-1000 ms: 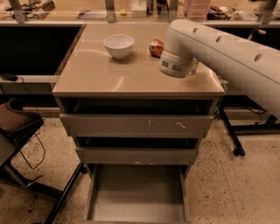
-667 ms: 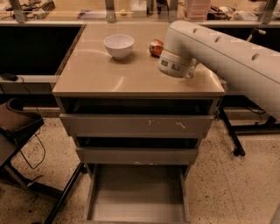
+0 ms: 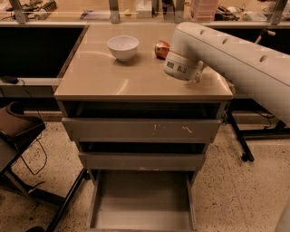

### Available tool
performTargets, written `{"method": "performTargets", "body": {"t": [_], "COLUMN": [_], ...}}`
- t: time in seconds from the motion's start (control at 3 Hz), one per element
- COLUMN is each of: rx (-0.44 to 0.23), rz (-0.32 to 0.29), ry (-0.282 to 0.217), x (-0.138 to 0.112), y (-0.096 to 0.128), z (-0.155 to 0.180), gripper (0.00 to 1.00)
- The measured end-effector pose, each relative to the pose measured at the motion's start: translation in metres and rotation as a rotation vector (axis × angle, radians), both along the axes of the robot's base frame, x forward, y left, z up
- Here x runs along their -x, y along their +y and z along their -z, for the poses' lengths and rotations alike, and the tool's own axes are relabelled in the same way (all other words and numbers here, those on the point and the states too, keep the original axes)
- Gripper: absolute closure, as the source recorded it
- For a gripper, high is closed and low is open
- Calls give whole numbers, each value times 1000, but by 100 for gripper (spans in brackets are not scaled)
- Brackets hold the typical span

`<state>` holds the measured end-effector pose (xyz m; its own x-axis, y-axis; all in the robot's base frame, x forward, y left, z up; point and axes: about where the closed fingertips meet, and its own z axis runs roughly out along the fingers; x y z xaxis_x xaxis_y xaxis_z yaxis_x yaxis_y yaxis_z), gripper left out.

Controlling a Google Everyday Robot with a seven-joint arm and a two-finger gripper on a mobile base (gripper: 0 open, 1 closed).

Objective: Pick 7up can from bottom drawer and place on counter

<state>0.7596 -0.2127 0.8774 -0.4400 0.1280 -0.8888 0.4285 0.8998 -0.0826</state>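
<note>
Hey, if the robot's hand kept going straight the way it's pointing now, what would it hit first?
Probably the counter. The hand, mostly hidden behind the arm's white wrist, sits low over the counter's right side and seems to point more sideways than down, though depth is unclear.

speckled floor (image 3: 244,190), brown chair (image 3: 18,129) at left, cluttered bench (image 3: 41,21) behind, warm light

- Looks like a robotics lab or workshop; a thick white robot arm (image 3: 235,54) reaches over the right edge of the beige counter (image 3: 113,77), its gripper (image 3: 198,76) mostly hidden, low near the front right corner
- Cluttered workbenches (image 3: 41,8) line the far edge; cables (image 3: 31,158) and a chair (image 3: 18,131) sit off the left edge; speckled hard floor (image 3: 235,190)
</note>
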Motion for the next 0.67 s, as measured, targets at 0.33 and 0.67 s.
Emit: {"method": "performTargets", "body": {"t": [0.33, 0.67], "rx": [0, 0], "rz": [0, 0], "ry": [0, 0], "x": [0, 0], "y": [0, 0], "z": [0, 0], "gripper": [58, 35]}}
